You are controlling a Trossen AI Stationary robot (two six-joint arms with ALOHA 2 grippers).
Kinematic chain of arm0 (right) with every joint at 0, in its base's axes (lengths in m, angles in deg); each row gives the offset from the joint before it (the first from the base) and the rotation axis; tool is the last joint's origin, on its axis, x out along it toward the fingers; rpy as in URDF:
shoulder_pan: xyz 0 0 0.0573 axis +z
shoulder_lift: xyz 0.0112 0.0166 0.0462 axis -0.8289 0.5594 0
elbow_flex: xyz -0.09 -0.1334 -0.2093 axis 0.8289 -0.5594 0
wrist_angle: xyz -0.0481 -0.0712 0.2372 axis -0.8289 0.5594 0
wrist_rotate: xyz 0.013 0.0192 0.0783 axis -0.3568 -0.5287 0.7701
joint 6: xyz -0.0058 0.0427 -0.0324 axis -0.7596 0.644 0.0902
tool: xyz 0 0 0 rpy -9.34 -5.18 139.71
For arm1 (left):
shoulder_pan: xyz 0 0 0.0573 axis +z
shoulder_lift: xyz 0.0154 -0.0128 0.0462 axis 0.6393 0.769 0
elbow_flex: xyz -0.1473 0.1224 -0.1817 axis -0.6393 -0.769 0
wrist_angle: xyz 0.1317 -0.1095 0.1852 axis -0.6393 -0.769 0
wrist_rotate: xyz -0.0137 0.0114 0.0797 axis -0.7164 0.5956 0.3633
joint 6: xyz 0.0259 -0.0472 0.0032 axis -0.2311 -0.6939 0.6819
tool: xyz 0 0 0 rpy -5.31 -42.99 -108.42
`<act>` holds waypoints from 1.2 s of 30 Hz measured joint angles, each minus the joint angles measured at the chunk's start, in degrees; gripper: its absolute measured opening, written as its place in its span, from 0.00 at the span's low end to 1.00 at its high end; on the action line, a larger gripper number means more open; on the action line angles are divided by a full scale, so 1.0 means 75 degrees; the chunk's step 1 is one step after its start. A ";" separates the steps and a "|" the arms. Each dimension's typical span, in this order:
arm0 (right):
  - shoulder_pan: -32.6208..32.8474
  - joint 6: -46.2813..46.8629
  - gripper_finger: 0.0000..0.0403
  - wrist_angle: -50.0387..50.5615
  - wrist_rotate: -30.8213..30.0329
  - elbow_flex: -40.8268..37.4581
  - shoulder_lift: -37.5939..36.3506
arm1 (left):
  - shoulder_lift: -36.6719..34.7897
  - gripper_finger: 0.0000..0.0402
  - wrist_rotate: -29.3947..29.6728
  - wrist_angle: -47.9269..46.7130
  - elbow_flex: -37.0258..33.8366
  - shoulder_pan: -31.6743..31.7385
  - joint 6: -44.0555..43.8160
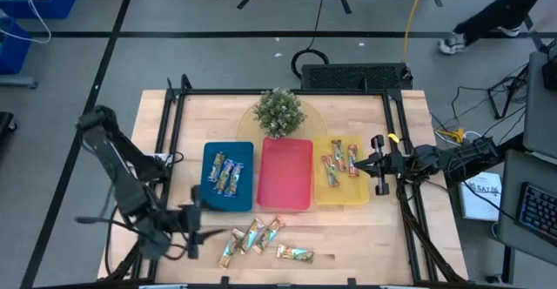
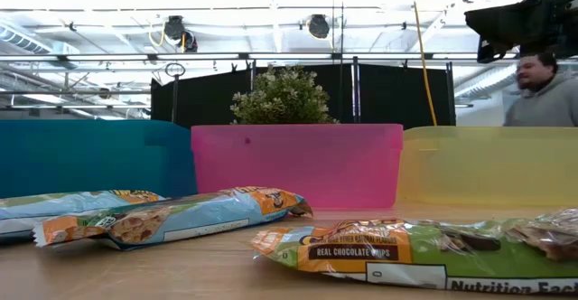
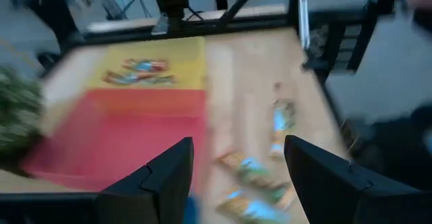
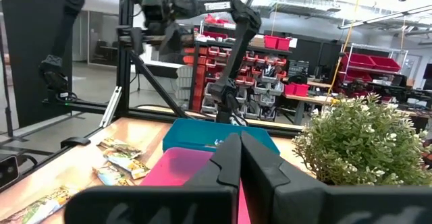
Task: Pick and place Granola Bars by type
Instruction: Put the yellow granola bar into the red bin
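Bars are left loose near the table's front edge. The left gripper, spread wide and empty, is moving well above them; no wrapper is straddled. The right gripper, closed and empty, waits by the yellow tray.

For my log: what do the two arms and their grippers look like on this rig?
Both arms are dark, jointed and slim, with black cabling running along them. The left gripper has two broad, black, angular fingers with flat inner faces. The right gripper is likewise black, with a small yellow marking near its wrist; its fingers are blocky and wedge-shaped.
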 joint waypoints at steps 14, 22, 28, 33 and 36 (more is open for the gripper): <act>0.0000 -0.0184 0.00 0.0121 -0.0013 0.0001 0.0003 | -0.1860 0.03 0.0760 -0.0966 -0.0615 0.0070 0.2907; 0.0000 -0.0470 0.00 -0.0094 -0.0004 0.0000 0.0003 | -0.3689 0.01 0.0898 0.1548 -0.2774 -0.0049 0.4120; 0.0000 0.0428 0.00 -0.0282 0.0007 0.0000 0.0006 | -0.5124 0.01 0.0558 0.5645 -0.5712 0.0024 0.6039; 0.0000 -0.0006 0.00 -0.0377 0.0004 0.0001 0.0009 | -0.6010 0.01 -0.0660 0.8000 -0.7266 0.0016 0.6985; 0.0000 -0.0059 0.00 -0.0936 0.0036 0.0000 0.0009 | -0.6380 0.02 -0.1037 0.8047 -0.7589 0.0001 0.7031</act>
